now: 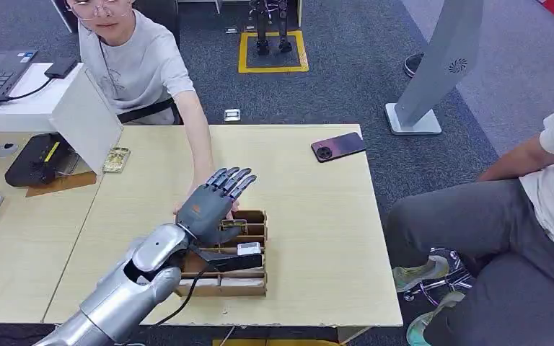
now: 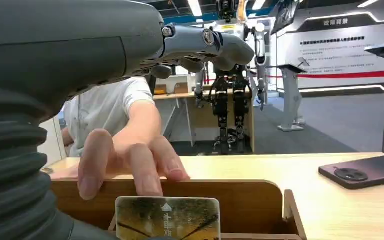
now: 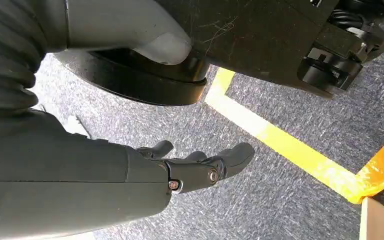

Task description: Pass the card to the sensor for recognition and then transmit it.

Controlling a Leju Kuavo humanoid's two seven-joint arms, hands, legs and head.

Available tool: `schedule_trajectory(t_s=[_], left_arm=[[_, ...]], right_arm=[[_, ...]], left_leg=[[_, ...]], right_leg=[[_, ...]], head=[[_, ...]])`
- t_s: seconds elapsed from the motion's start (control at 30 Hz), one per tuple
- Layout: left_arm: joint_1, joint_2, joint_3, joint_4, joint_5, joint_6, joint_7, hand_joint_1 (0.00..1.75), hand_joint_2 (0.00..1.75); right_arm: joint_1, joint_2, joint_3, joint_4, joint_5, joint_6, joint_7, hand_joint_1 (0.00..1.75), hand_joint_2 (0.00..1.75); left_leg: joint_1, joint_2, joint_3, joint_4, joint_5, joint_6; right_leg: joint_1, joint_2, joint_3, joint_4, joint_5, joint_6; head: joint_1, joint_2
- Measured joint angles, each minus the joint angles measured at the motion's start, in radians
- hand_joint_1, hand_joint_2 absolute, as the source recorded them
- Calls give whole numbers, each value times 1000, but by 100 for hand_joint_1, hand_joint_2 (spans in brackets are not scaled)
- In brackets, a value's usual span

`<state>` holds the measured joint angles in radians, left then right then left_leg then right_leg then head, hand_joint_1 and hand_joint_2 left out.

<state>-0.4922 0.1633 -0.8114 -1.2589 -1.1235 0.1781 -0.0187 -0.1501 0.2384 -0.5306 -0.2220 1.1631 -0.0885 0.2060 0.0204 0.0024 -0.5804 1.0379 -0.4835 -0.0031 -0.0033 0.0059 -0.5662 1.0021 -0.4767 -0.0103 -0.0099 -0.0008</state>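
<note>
**Wooden rack, card standing in it, left hand hovering**

Wooden rack (image 1: pixel 239 254) is sitting low in the centre of the frame on the pale table (image 1: pixel 317 238). The card (image 2: pixel 167 218) is standing upright in a slot of it, touching no robot fingers. The left hand (image 1: pixel 213 205) is hanging over the rack with fingers stretched apart, holding nothing. A person's hand (image 2: pixel 125 157) is resting on the rack's far wall. The right hand (image 3: pixel 200 165) is hanging over grey carpet, fingers loosely apart and holding nothing. A dark phone (image 1: pixel 338 146) is lying at the upper right of the table.
</note>
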Motion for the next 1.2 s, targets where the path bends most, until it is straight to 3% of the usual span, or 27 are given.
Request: schedule_trajectory(t_s=[0.13,0.23,0.47,0.73,0.8,0.9,1.0,1.1,1.2], left_arm=[[0,0,0,0,-1,0,0,0,175],[-34,31,0,-3,-85,-37,39,0,175],[-82,101,-23,-25,-29,-116,-21,0,175],[-87,124,-27,-41,-25,-119,-22,0,175],[-91,129,-28,-44,1,-145,-45,0,175],[-130,177,-41,-88,210,-279,-142,0,175],[-214,260,-45,-171,460,-415,-183,0,175],[-300,360,-45,-264,729,-571,-189,0,175],[-395,477,-47,-360,970,-728,-141,0,175]], right_arm=[[0,0,0,0,0,0,0,0,175],[1,0,-2,0,-9,-1,-3,0,175],[3,-3,-4,0,-20,-1,-8,0,175],[3,-4,-4,0,-20,-1,-9,0,175],[3,-4,-4,0,-21,-2,-9,0,175],[5,-4,-5,0,-23,-2,-12,0,175],[6,-5,-8,0,-26,-2,-20,0,175],[6,-5,-13,0,-28,-2,-22,0,175],[6,-6,-17,0,-33,2,-22,0,175]], left_leg=[[0,0,0,0,0,0],[0,0,0,0,1,-1],[0,1,0,0,1,-1],[0,1,0,0,1,-1],[0,1,0,0,1,-1],[1,1,-1,0,2,-2],[1,1,-1,0,2,-2],[1,2,-1,0,2,-2],[1,2,-2,0,2,-2]], right_leg=[[0,0,0,0,0,0],[0,0,0,0,0,0],[0,1,-1,1,1,0],[0,1,-1,1,1,0],[0,1,-1,1,1,0],[0,1,-2,1,1,0],[1,1,-2,2,1,0],[1,2,-3,3,1,0],[1,3,-4,3,1,-1]], head=[[0,0],[0,0],[0,0],[0,0],[0,0],[0,0],[0,0],[0,0],[0,0]])
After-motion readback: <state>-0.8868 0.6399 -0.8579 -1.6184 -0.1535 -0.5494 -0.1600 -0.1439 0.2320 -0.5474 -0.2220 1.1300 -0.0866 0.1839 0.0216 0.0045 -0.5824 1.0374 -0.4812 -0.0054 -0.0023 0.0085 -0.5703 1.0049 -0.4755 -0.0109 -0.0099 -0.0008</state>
